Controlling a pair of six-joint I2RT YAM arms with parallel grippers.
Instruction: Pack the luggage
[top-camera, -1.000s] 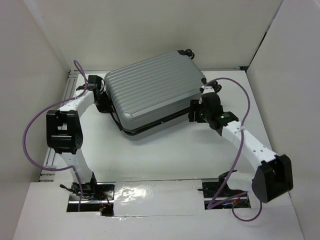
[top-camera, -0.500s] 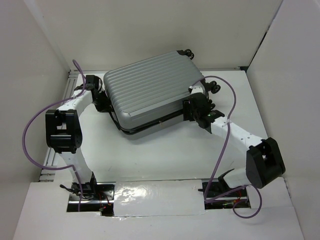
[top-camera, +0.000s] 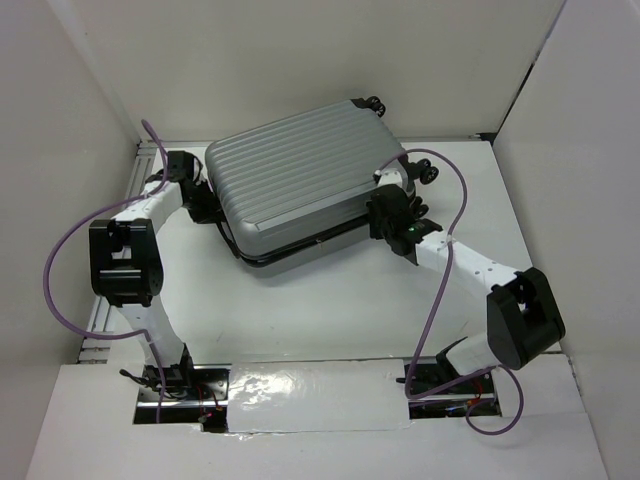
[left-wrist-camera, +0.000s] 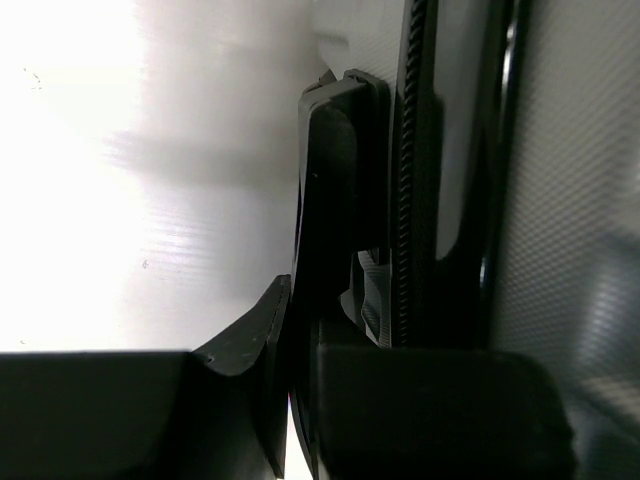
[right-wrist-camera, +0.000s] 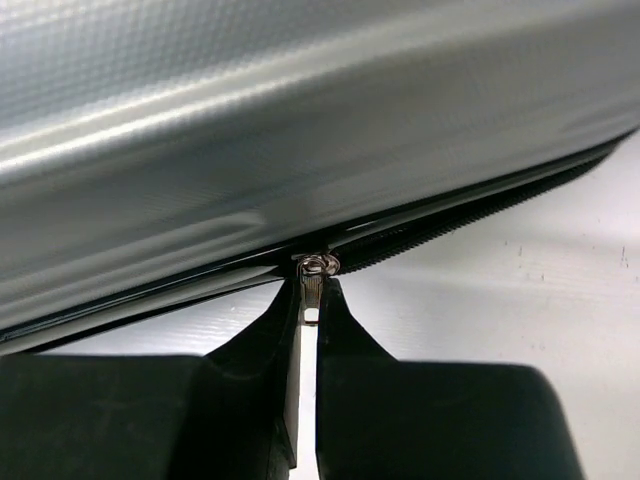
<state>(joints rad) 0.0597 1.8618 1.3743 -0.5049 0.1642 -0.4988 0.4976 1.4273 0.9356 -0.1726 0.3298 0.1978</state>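
The ribbed silver-grey hard-shell suitcase (top-camera: 300, 180) lies flat, far-middle on the white table (top-camera: 330, 310): rigid, slick and probably heavy, it is best worked by its small metal zip pull (right-wrist-camera: 312, 290), here pinched in the right gripper (right-wrist-camera: 308, 305), while the left gripper (top-camera: 203, 203) seemingly clamps its black side handle.

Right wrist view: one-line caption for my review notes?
Right gripper pinching the zipper pull at the edge of the silver suitcase.

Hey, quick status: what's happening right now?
Right gripper shut on zipper pull. Left gripper against luggage edge, grip unclear. Lid down, nothing blocking.
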